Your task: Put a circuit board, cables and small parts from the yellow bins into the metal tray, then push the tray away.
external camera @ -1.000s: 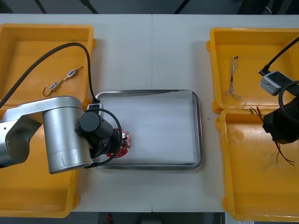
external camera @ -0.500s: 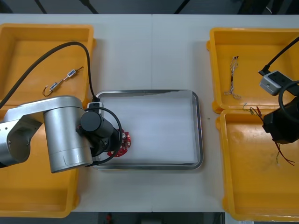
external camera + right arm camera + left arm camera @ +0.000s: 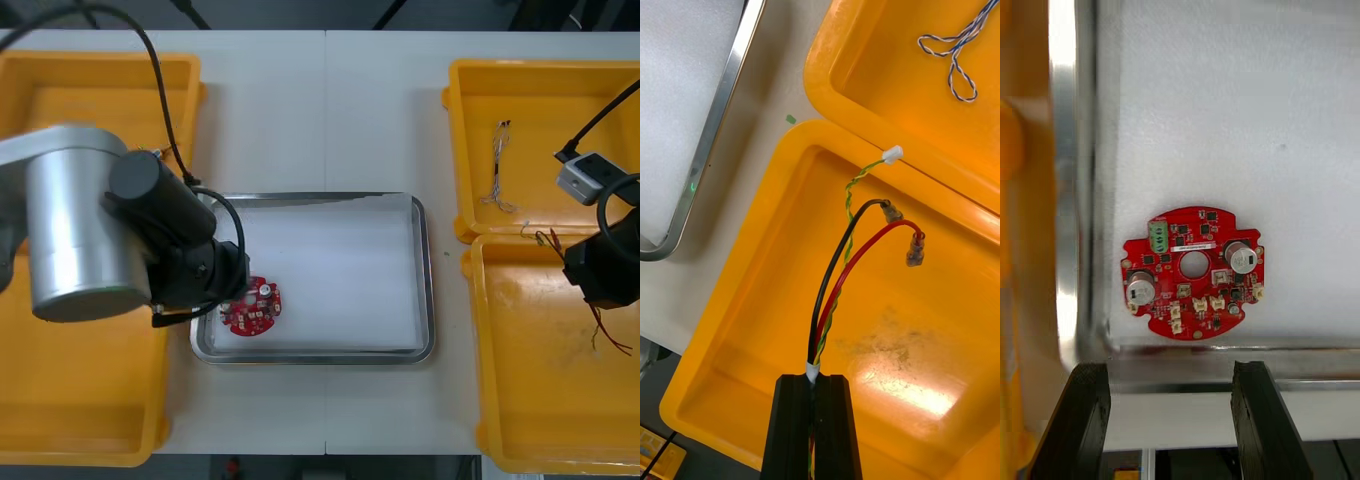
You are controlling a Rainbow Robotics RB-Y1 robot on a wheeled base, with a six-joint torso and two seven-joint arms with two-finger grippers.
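Observation:
A round red circuit board lies flat in the near left corner of the metal tray, which is white inside. My left gripper hangs open above the tray's near rim, with the board just beyond its fingertips and nothing between them. My right gripper is over the near right yellow bin, shut on a bundle of red, black and yellow-green cables. The cables' free ends arch out ahead of the fingers.
A twisted blue and white cable lies in the far right bin. Two yellow bins stand on the left, the far one partly hidden under my left arm. Bare table lies beyond the tray.
My left gripper has opened and let go of the circuit board, which now lies in the tray. The left arm has risen and drawn back to the left. The right arm has not moved.

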